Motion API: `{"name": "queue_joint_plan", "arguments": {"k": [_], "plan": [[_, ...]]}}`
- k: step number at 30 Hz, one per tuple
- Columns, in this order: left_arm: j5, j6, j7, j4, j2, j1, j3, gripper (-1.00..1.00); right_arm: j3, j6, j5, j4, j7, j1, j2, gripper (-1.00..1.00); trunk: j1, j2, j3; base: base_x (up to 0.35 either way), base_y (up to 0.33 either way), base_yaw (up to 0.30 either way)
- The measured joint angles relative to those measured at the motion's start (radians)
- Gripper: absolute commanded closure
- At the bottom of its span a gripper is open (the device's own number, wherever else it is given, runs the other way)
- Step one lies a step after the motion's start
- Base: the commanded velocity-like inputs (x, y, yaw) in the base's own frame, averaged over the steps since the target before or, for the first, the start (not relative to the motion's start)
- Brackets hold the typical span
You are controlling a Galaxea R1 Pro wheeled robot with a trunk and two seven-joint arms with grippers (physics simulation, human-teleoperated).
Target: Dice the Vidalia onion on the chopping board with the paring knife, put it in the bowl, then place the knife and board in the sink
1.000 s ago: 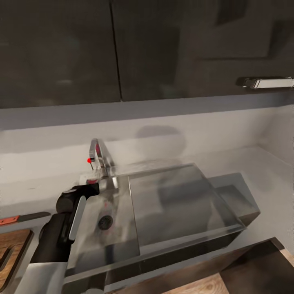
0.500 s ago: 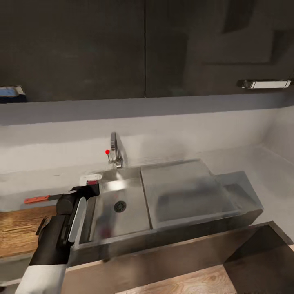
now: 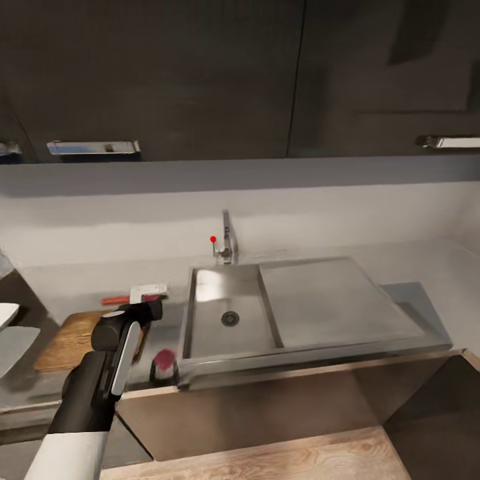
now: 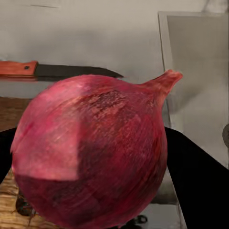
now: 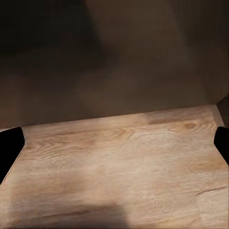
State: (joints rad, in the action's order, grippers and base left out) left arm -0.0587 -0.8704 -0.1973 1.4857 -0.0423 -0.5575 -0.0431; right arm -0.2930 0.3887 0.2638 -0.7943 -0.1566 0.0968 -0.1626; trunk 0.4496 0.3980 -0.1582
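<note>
Head view: left pincer (image 3: 162, 363) hangs over the counter (image 3: 80, 283) between chopping board (image 3: 73, 337) and sink (image 3: 227, 313).
Left wrist: Vidalia onion (image 4: 90, 152) clamped between dark fingers (image 4: 198, 186), paring knife (image 4: 52, 70) beyond.
Right wrist: right pincer (image 5: 114, 148) spread apart over wood floor (image 5: 119, 167).

We see the head cam has swung left and pulled back vs 1 s ago: the sink (image 3: 230, 313) now sits mid-picture, whole basin plus drainboard in view, where before it lay close up. The chopping board (image 3: 73, 340) shows far more of itself on the left, w/ the paring knife (image 3: 115, 300) at its far edge. A wall-cabinet handle (image 3: 93, 147) has come into view upper left, and a white dish edge (image 3: 5, 313) at far left.
</note>
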Motion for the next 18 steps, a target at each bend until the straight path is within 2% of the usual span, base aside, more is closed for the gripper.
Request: {"name": "queue_joint_plan", "arguments": {"k": [18], "plan": [[0.000, 0.000, 0.000, -0.002, 0.000, 0.000, 0.000, 1.00, 0.000, 0.000, 0.000, 0.000, 0.001, 0.000, -0.001, -1.00, 0.000, 0.000, 0.004, -0.021, 0.311, 0.012]]}}
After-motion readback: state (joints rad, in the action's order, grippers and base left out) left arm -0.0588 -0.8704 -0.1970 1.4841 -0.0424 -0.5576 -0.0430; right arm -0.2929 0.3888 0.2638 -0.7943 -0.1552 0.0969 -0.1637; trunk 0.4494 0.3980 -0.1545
